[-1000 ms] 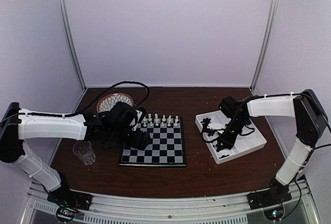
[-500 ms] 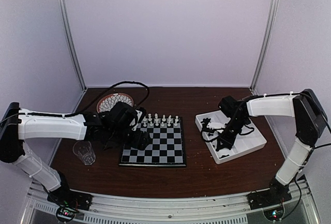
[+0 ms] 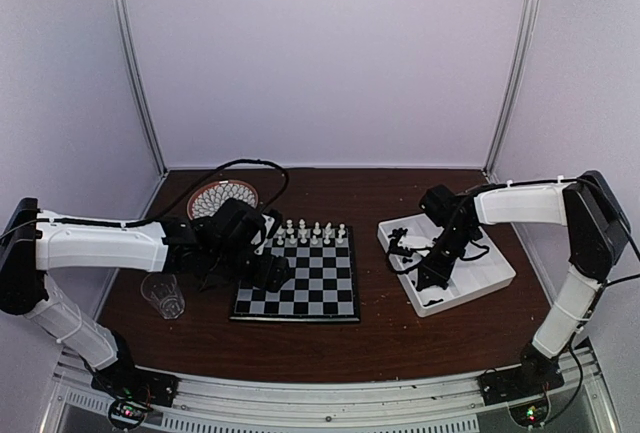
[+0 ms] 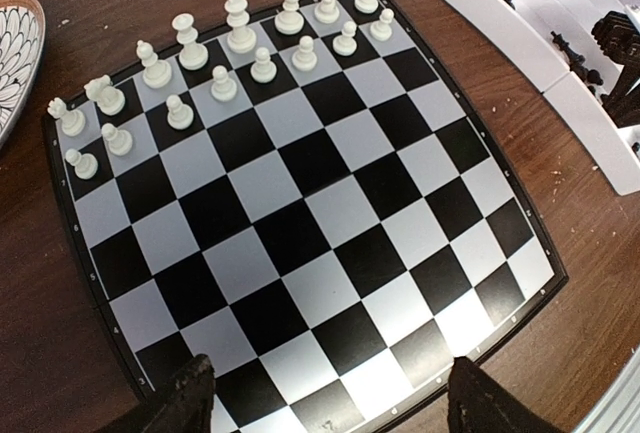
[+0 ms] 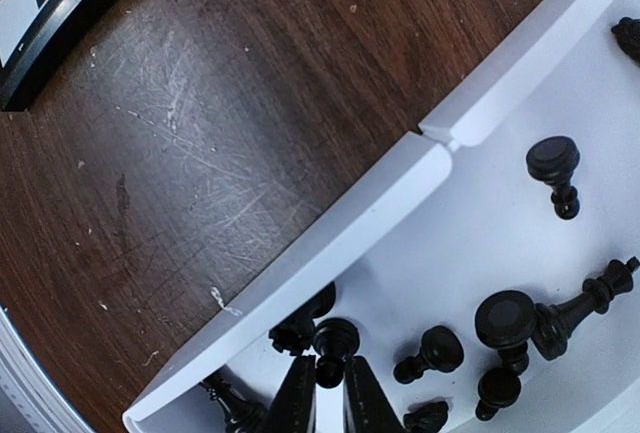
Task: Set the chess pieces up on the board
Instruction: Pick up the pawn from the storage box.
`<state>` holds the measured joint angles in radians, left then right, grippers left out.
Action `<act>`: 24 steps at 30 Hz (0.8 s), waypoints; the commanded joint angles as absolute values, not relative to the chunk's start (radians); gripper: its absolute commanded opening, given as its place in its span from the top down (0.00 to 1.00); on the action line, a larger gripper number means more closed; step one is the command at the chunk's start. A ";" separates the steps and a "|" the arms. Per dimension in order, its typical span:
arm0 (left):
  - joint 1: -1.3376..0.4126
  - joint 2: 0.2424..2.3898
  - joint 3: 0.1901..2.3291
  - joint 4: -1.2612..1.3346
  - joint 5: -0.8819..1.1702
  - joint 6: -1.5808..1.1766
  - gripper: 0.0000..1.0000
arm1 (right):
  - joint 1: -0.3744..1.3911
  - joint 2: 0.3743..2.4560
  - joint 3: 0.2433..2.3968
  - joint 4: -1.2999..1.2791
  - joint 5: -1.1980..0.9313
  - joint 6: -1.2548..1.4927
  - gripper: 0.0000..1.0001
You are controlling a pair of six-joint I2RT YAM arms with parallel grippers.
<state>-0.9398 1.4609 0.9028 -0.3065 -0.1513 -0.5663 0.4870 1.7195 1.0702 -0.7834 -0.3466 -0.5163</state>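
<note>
The board (image 3: 318, 293) lies at the table's middle, with white chess pieces (image 3: 310, 232) in two rows along its far edge (image 4: 240, 38). My left gripper (image 4: 328, 378) hangs open over the board's (image 4: 290, 223) near left part, with nothing between its fingers. In the top view it sits at the board's left side (image 3: 270, 271). My right gripper (image 5: 330, 375) is down in the white tray (image 5: 350, 223), slightly open around a black pawn (image 5: 336, 338) that lies among several loose black pieces (image 5: 555, 163). From above, that gripper (image 3: 432, 275) is over the tray's near left part.
The white tray (image 3: 490, 278) stands right of the board. A round patterned plate (image 3: 222, 196) sits at the back left, and its edge shows in the left wrist view (image 4: 15, 43). A clear plastic cup (image 3: 163, 295) stands near the left arm. A black cable loops behind the plate.
The right gripper has shifted slightly inside the tray, its jaws staying slightly open round the black pawn. The left arm has not moved.
</note>
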 commanded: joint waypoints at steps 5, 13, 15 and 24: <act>-0.945 1.463 0.887 -0.259 -0.140 -0.572 0.20 | 0.495 1.749 1.082 -0.767 -0.301 -0.508 0.92; -0.945 1.455 0.914 -0.291 -0.138 -0.550 0.19 | 0.495 1.690 1.095 -0.805 -0.248 -0.508 0.99; -0.945 1.445 0.944 -0.323 -0.153 -0.526 0.18 | 0.494 1.650 1.099 -0.828 -0.239 -0.513 1.00; -0.916 1.433 1.073 -0.503 -0.187 -0.414 0.12 | 0.495 1.538 1.222 -0.985 -0.230 -0.547 1.00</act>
